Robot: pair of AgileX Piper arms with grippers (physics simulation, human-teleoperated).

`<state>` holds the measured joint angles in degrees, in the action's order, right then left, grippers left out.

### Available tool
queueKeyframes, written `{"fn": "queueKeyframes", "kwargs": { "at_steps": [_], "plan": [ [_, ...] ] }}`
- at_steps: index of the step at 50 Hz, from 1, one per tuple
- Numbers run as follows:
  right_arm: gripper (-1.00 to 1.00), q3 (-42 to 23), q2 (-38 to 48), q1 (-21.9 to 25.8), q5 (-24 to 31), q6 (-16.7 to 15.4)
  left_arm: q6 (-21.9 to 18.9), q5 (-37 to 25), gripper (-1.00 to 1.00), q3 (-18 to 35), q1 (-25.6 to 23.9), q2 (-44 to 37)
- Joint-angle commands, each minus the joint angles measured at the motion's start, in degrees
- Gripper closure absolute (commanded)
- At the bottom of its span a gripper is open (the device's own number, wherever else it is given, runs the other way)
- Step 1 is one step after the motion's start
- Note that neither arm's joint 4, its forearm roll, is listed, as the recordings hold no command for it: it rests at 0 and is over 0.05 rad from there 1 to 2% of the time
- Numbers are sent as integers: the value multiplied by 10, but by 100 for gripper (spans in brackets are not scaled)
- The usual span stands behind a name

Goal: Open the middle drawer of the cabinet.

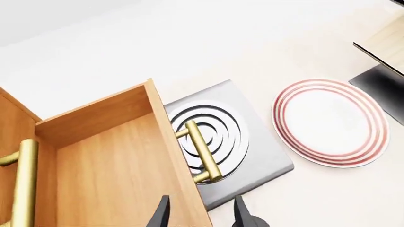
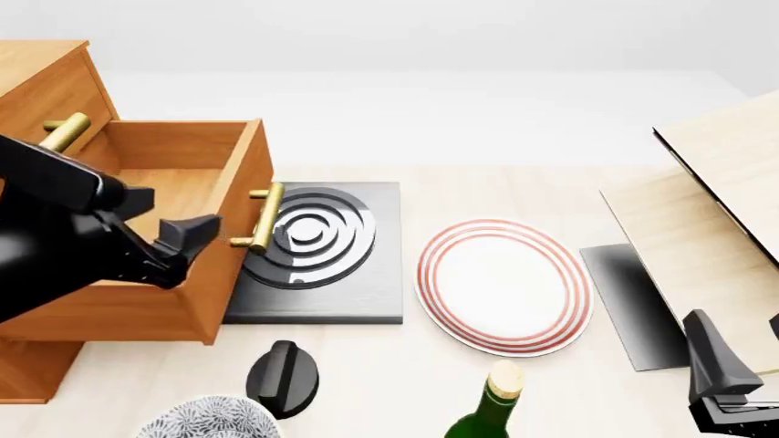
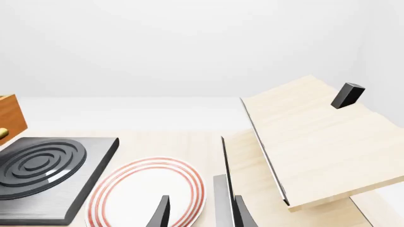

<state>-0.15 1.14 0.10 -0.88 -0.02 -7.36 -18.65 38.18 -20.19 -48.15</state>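
I see an orange-brown cabinet [image 2: 36, 87] with brass handles [image 2: 259, 217], a white plate [image 2: 505, 285] ringed red, and a green bottle [image 2: 487, 415].

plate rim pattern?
White plate with concentric red rings around the rim; front view shows it best.

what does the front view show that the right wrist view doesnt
Only the front view shows most of the pulled-out middle drawer and its brass handle, the left gripper above the drawer's front edge, a green bottle, a black knob and a patterned bowl.

Only the right wrist view shows a small black block on the tilted board.

Both show the striped plate and the ringed burner plate.
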Motion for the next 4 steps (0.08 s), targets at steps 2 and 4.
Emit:
{"fn": "queueKeyframes", "kwargs": {
  "at_steps": [2,4],
  "plan": [
    [-100,0,-2,0,2,0,13,-14,-100,1,-3,23],
    [-100,0,-2,0,2,0,14,-18,-100,2,-5,33]
  ]
}}
